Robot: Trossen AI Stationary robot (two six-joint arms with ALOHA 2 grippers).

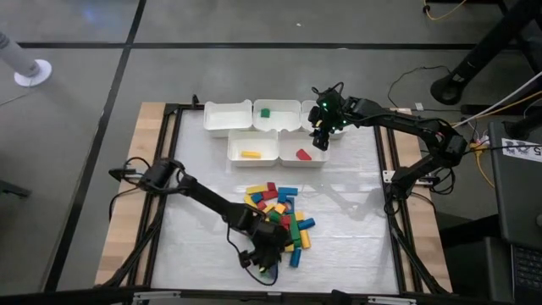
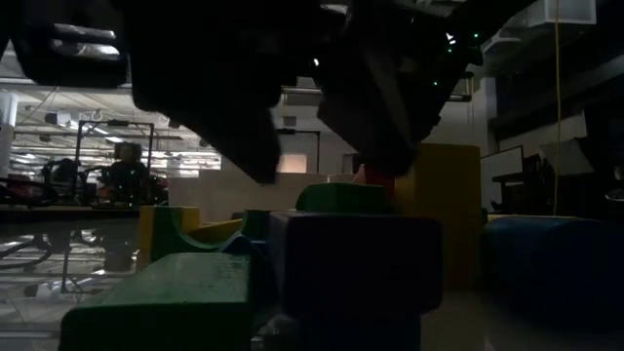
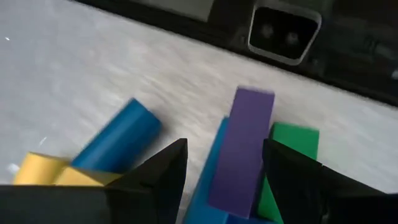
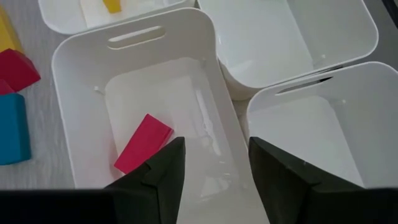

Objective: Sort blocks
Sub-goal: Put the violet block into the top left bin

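Flat purple block (image 3: 242,149) between pincer fingers (image 3: 163,177)

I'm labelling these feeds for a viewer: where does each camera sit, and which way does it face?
High view: overhead, straight down on the table, both arms, bins, block pile.
Low view: table height, level across; left hand looms dark over blocks.
Left wrist view: on the left arm, past its own fingers onto a purple block.
Right wrist view: past open right hand into the bins, a red block in one.
Shared: red block in its bin, high and right wrist.
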